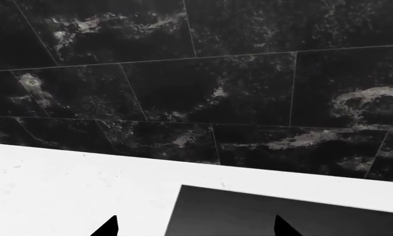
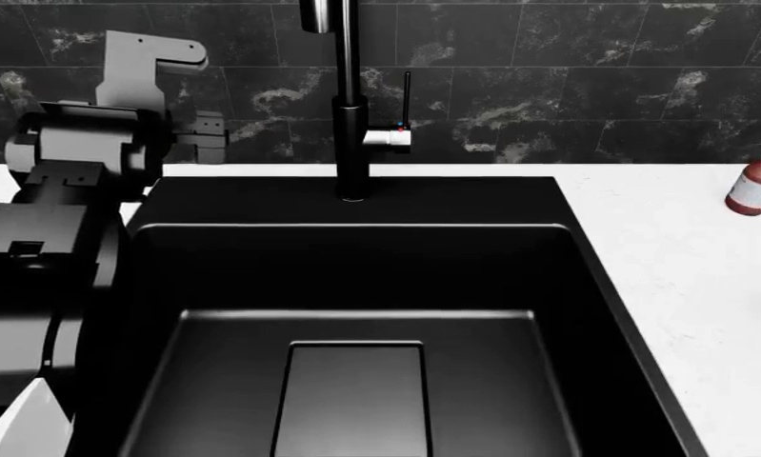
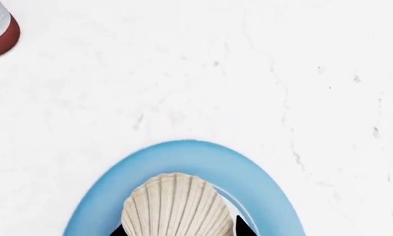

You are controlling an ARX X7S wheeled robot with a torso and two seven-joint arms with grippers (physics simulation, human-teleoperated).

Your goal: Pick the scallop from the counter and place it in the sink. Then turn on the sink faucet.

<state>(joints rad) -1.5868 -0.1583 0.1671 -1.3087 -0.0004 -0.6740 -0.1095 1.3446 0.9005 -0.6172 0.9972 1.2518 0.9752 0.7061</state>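
Right gripper (image 3: 176, 231) straddles the ribbed cream scallop (image 3: 176, 206) on its light-blue plate (image 3: 262, 182) — whether pinched, I cannot tell; matte-black sink (image 2: 354, 286) empty, faucet (image 2: 346, 105) untouched.

We count one scallop (image 3: 177, 206), one light-blue plate (image 3: 183, 155), and one red-and-white bottle (image 2: 756, 187). We see one sink (image 2: 354, 276) with one drain panel (image 2: 352, 398), one faucet (image 2: 350, 105) bearing one chrome lever (image 2: 388, 138), one white table (image 2: 698, 257), and one arm (image 2: 69, 200) in the head view.
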